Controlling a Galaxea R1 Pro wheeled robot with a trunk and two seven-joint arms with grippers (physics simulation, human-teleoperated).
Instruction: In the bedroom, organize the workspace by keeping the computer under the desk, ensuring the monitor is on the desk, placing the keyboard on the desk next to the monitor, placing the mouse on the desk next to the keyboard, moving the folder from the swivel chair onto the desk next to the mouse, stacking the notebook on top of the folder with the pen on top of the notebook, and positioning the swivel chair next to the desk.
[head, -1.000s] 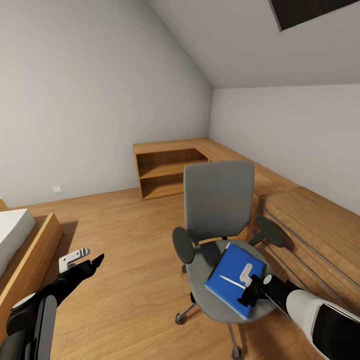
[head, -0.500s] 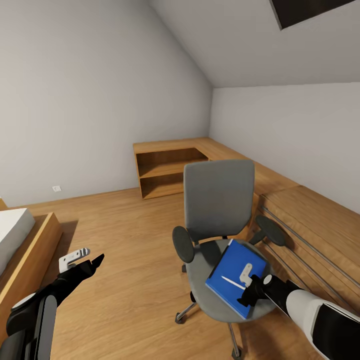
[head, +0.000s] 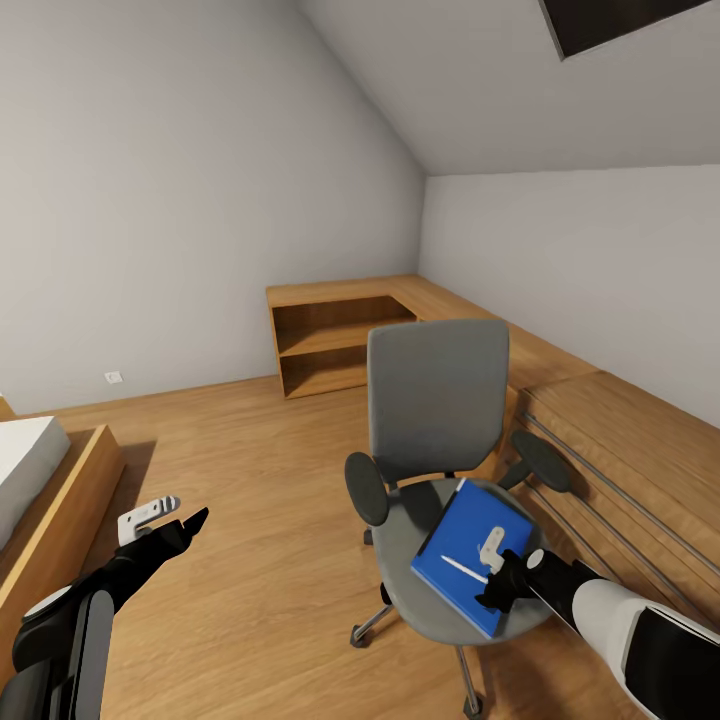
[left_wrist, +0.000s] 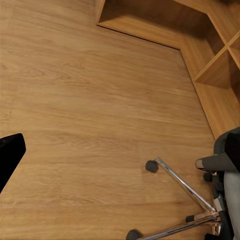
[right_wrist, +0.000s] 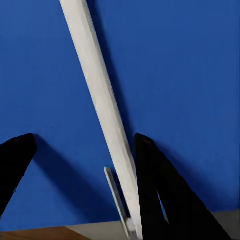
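The swivel chair (head: 437, 470) stands on a pale wooden floor (head: 250, 480) in a room with grey walls and a sloped ceiling, a low wooden corner shelf unit (head: 345, 335) behind it. On the chair's seat lies a blue folder (head: 465, 555), and on that cover lies the thin pale pen (right_wrist: 102, 107). The right gripper (head: 497, 572) hovers over the pen with its fingers spread apart, one finger just beside it, while the left gripper (head: 165, 518) hangs open over bare floor to the chair's left.

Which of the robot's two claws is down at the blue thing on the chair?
The right gripper: it sits over the blue folder and white pen. The left gripper hangs above bare floor.
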